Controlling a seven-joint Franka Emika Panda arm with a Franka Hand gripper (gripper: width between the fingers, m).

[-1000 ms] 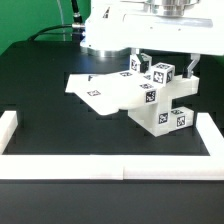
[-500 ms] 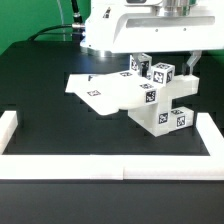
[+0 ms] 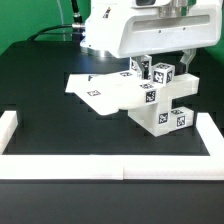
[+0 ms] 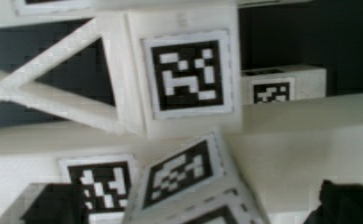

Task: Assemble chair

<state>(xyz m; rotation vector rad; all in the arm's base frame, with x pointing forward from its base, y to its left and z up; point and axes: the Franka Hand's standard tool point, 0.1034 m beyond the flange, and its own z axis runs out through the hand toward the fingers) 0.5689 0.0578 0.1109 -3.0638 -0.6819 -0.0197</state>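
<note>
A black table (image 3: 50, 100) with a low white wall (image 3: 100, 165) holds the chair (image 3: 150, 95), right under the gripper (image 3: 167, 60). Its jaws stand wide, holding nothing. The chair looks light, hard and smooth; a chunky bar seems easiest to grab.

Exterior view: bright, even overhead light, with the glossy robot arm (image 3: 135, 28) washed out near white and the chair (image 3: 150, 95) casting only a faint shadow on the black table (image 3: 50, 80). Low resolution leaves the small tags coarse. Wrist view: soft focus throughout; the large tag (image 4: 187, 70) is readable but fuzzy, and the dark jaws are blurred at the frame edge.
</note>
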